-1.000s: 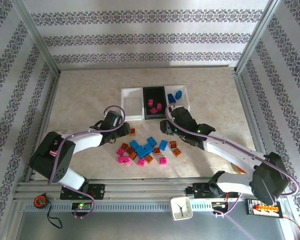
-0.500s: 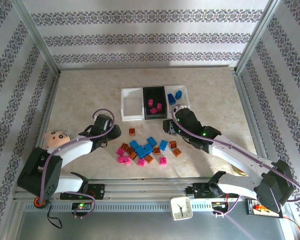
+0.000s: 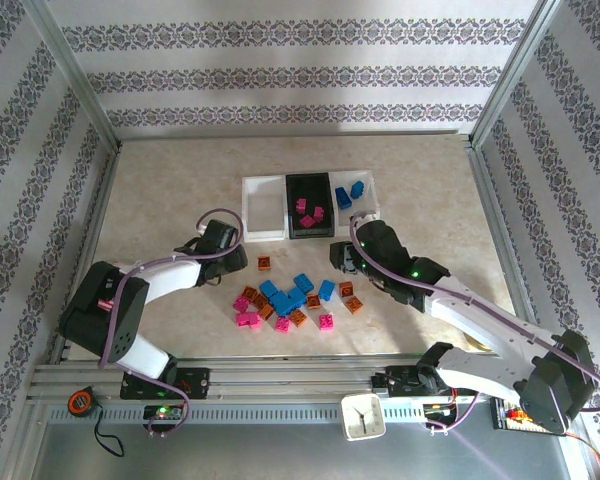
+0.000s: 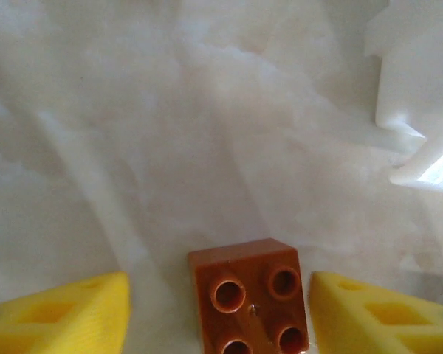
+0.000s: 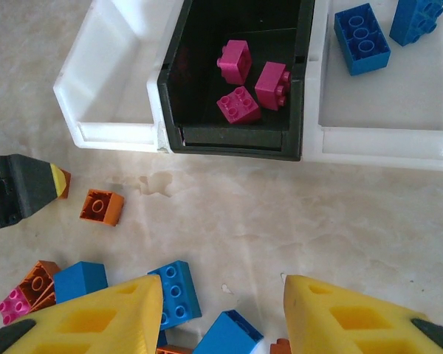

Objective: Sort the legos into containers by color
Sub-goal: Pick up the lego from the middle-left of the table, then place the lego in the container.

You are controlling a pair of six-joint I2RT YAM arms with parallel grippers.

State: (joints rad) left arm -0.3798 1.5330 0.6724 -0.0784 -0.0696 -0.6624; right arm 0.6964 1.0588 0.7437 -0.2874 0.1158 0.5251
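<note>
One orange-brown lego (image 3: 265, 263) (image 4: 249, 295) lies alone on the table. My left gripper (image 3: 240, 258) (image 4: 220, 316) is open and low, its yellow fingertips (image 4: 59, 317) either side of another orange-brown brick with gaps on both sides. The other loose legos (image 3: 290, 298), blue, magenta and orange-brown, lie in a pile near the front. My right gripper (image 3: 345, 260) (image 5: 221, 313) hangs open above the pile's far edge, with blue bricks (image 5: 173, 291) under it and nothing held. The containers stand in a row: an empty white bin (image 3: 263, 210) (image 5: 111, 81), a black bin (image 3: 308, 228) (image 5: 236, 140) holding three magenta bricks (image 5: 244, 81), and a white bin (image 3: 370, 190) (image 5: 384, 140) holding blue bricks (image 5: 362, 37).
A small white clock (image 3: 362, 415) and an orange tape measure (image 3: 80, 402) sit on the front rail. Metal frame posts and patterned walls close in the table on three sides. Bare tabletop lies between the pile and the bins (image 5: 280, 214).
My left gripper drew back toward the near left, then came forward to another orange-brown brick, and a doll's head seen midway is now covered. The right gripper drifted slightly nearer.
</note>
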